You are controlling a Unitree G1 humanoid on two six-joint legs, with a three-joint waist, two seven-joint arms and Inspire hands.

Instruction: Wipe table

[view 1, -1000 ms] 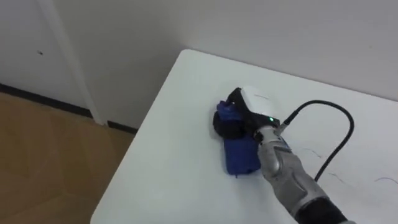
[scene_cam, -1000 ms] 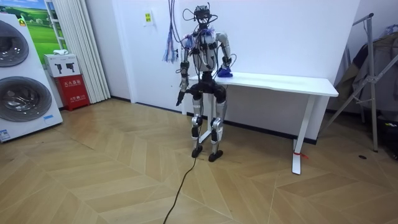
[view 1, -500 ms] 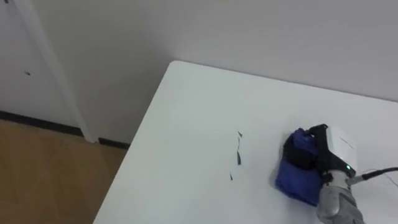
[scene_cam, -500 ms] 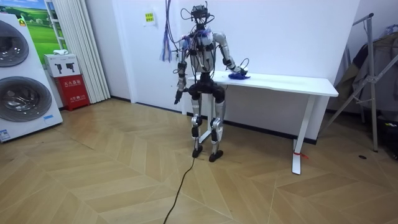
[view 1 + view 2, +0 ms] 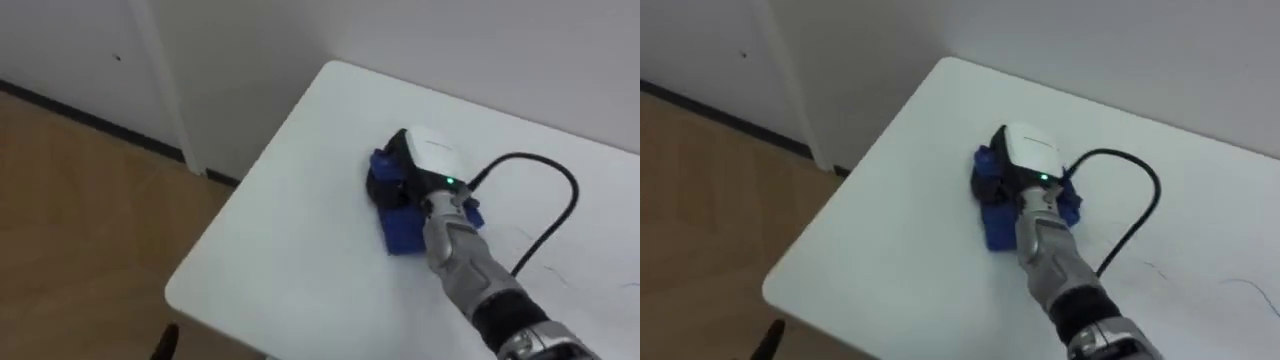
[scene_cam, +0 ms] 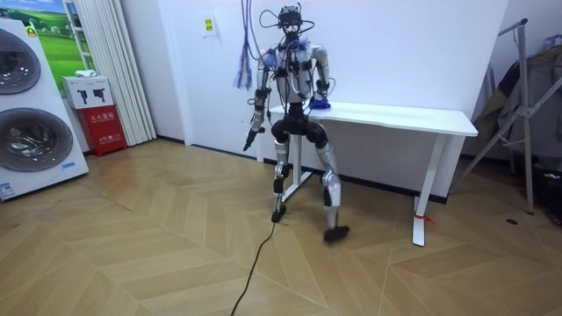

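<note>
A blue cloth lies bunched near the left end of the white table, a short way in from its corner. My right hand rests on top of it, and its dark fingers curl down over the cloth's left side. The right eye view has the same cloth under the hand. In the room view I stand at the table's left end with one foot set wide, my right arm reaching to the cloth. My left hand hangs by my side.
Faint pen lines mark the tabletop to the right of my forearm. A wall runs close behind the table. Washing machines and a red box stand at the room view's left, a metal rack at its right.
My right hand has dragged the cloth back from the right toward the table's left end. The dark marks seen half a second ago are gone from sight. One foot has stepped out wide.
</note>
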